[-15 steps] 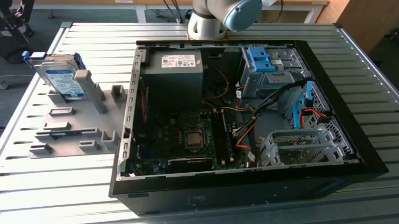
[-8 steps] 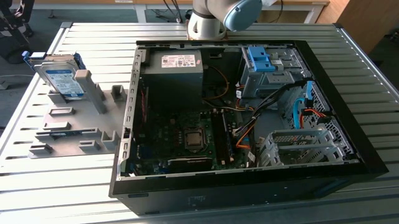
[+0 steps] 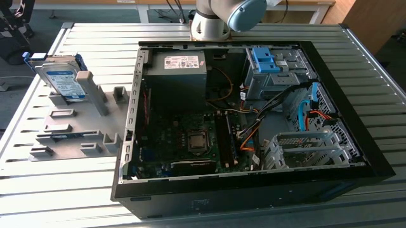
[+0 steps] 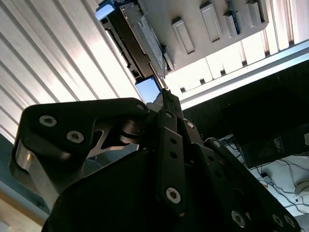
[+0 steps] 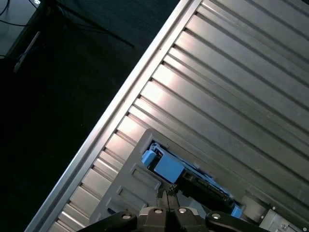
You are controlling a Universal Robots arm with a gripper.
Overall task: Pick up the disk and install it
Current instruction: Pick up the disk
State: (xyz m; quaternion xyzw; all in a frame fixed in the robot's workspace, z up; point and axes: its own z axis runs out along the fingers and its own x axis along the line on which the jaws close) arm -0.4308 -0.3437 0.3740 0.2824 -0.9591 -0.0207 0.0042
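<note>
The disk (image 3: 63,78) stands on edge, leaning in a slot at the far corner of the grey fixture (image 3: 76,133) on the exterior view's left; it is silver with a white-and-blue label and blue side rails. In both wrist views my gripper (image 4: 161,87) (image 5: 168,194) hovers over the disk's (image 4: 137,41) blue-railed end (image 5: 166,167), apart from it. Its fingers are shut together with nothing between them.
An open computer case (image 3: 355,109) fills the table's middle and right, with a dark-grey box (image 3: 180,71), a motherboard and a blue-latched metal cage (image 3: 266,61) inside. The arm's base (image 3: 212,21) stands behind the case. The ribbed metal table (image 3: 63,190) ends close to the left of the fixture.
</note>
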